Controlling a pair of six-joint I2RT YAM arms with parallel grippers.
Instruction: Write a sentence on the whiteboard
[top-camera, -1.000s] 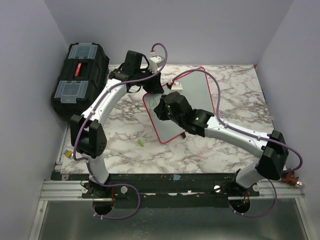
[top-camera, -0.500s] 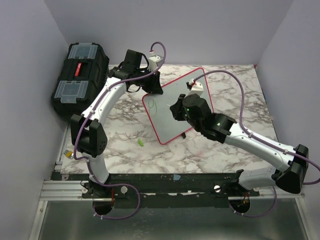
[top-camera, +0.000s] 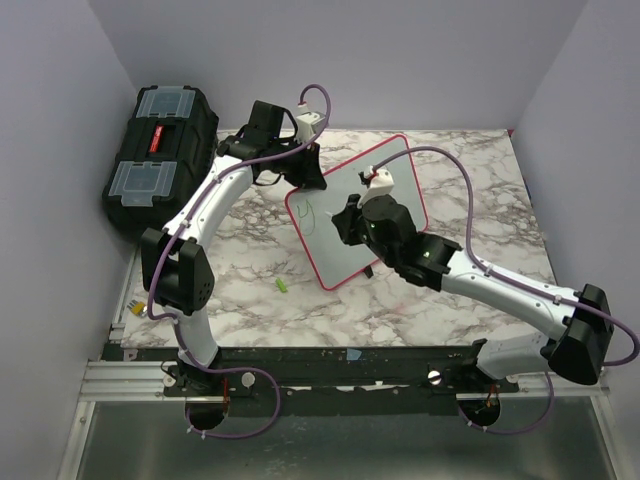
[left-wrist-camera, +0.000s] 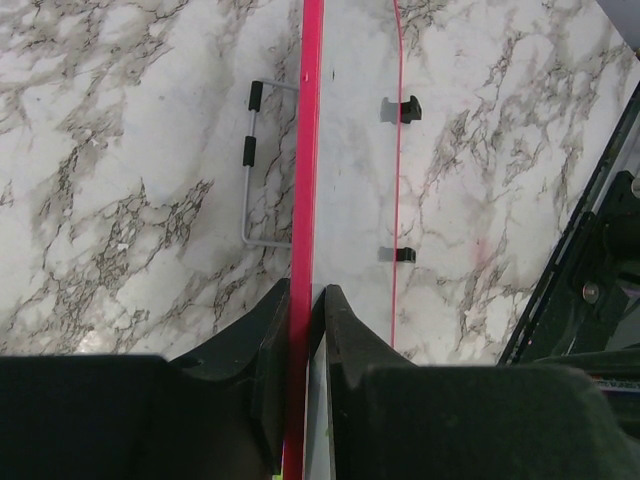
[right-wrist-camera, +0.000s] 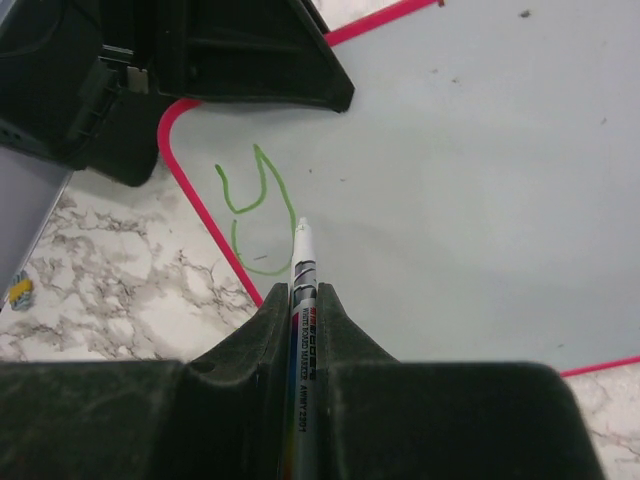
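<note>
The whiteboard (top-camera: 375, 195) with its red-pink frame lies tilted on the marble table. My left gripper (top-camera: 307, 177) is shut on the board's upper-left edge; the left wrist view shows the jaws (left-wrist-camera: 303, 305) pinching the red frame (left-wrist-camera: 308, 150). My right gripper (top-camera: 350, 222) is shut on a white whiteboard marker (right-wrist-camera: 303, 255), tip pointing at the board (right-wrist-camera: 480, 180). Of the sentence, only one green "y"-like stroke (right-wrist-camera: 258, 200) shows near the board's left corner, also in the top view (top-camera: 308, 214). The marker tip sits at that stroke's right side.
A black toolbox (top-camera: 158, 152) with clear lid compartments stands at the far left. A small green cap (top-camera: 282, 286) lies on the table below the board. A wire stand (left-wrist-camera: 252, 160) and black clips (left-wrist-camera: 402, 108) show by the board's edge. Grey walls enclose the table.
My right arm swung its elbow out to the right, uncovering the green stroke, then the gripper with the marker shifted slightly back left. The left gripper kept its hold on the board.
</note>
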